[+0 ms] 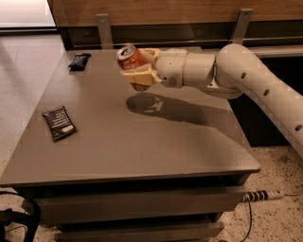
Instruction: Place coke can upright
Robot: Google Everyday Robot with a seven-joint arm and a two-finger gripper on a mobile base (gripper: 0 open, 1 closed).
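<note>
**Can held aloft over grey table**

The can [131, 60], orange-red with its silver top and pull-tab showing, hangs in the air above the far half of the table [142, 142]. It touches no surface. It is tilted, with its top leaning up and to the left of the picture. The gripper [138, 66] pinches the can, with one pale finger [147, 53] across its near side and the other behind its far side, so that most of the lower body is hidden. The white arm [246, 78] reaches in from the right edge of the view, running roughly level over the table's far right part.

On the tabletop just below and right of the can lies the dark shadow [161, 108] of can and arm.

Two flat dark packets rest on the table, well apart from the can. One packet [79, 61] is at the far left corner. The other, nearer packet [59, 123], lies close to the left edge, and a pale patch shows at its near end.

Below the tabletop are drawer fronts [137, 208]. On the speckled floor at the right lies a white power strip [263, 194] with its cord. A dark cable [21, 212] loops at the lower left. Behind the table runs a wood-panelled wall [170, 12] with two metal brackets.
</note>
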